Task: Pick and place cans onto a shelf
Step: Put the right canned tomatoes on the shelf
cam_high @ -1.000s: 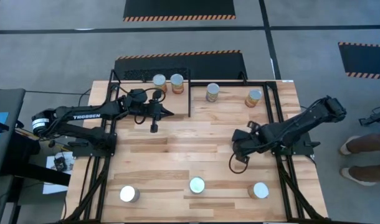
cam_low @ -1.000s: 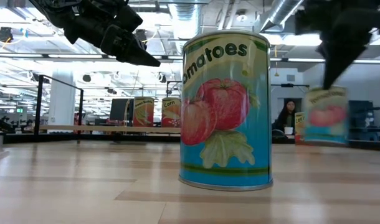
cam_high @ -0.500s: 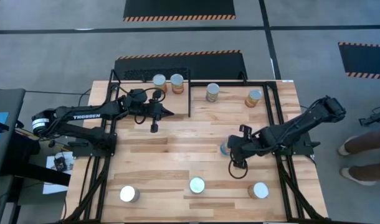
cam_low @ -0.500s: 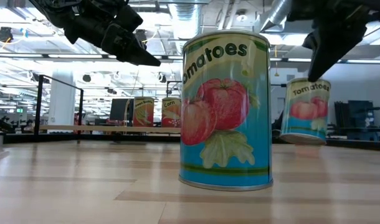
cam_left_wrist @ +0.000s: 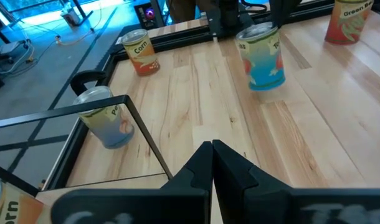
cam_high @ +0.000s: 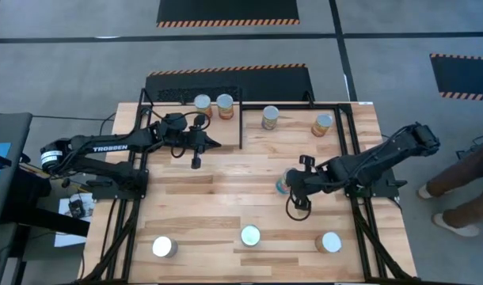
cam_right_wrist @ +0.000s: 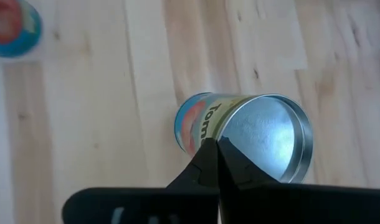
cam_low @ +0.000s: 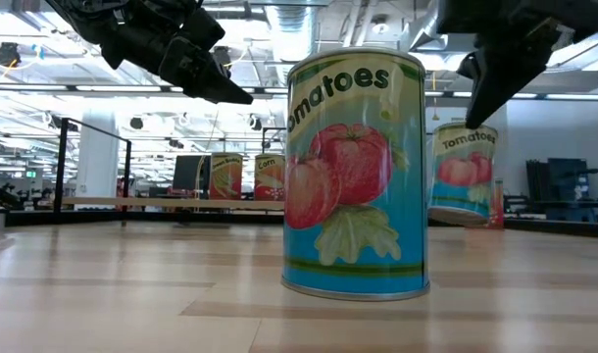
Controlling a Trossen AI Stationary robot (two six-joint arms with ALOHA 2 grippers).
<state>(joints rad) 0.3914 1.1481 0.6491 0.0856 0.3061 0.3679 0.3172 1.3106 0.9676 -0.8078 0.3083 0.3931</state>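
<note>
Since a second ago the right arm has carried its tomato can (cam_high: 283, 185) leftward across the tabletop (cam_high: 226, 202), from its right side toward the middle of the boards; the left arm has not moved. In the low view that can (cam_low: 464, 175) hangs clear of the wood, slightly tilted, under the right pincer (cam_high: 293, 188). The right wrist view shows the pincer's two fingers pressed close over the can's silver top (cam_right_wrist: 265, 134), evidently pinching its rim.

Four cans already stand upright at the far side of the tabletop: two corn cans (cam_high: 213, 104) on the shelf at the left, a greyish one (cam_high: 270, 117) and an orange one (cam_high: 322, 124) on the boards to its right. Three more wait along the near edge (cam_high: 249, 235).

The shelf lies beyond the carried can, toward the far edge and to the left. The can's long axis is close to vertical, so it probably needs only travel and a level set-down.

The left pincer (cam_high: 195, 158) hovers before the shelf, fingers pressed together on nothing.
</note>
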